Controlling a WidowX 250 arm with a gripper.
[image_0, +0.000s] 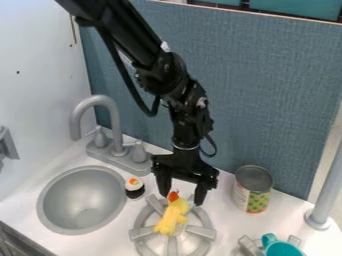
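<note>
"What sort of place is it?"

"I'm looking down on a toy kitchen: I see a round sink (80, 202) with a gooseneck faucet (115, 125), a stove burner (141, 233) and a tin can (252, 194) on a white countertop (234, 225)."

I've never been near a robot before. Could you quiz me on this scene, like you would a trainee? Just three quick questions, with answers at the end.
1. Multiple choice: what lies on the burner, below the black gripper?
a) a wooden spoon
b) a yellow toy
c) a blue towel

2. True or false: the can stands on the counter, outside the sink.

3. Fill in the blank: the gripper's two fingers are ____ (apart or pressed together).

Key: 1. b; 2. true; 3. apart.
</note>
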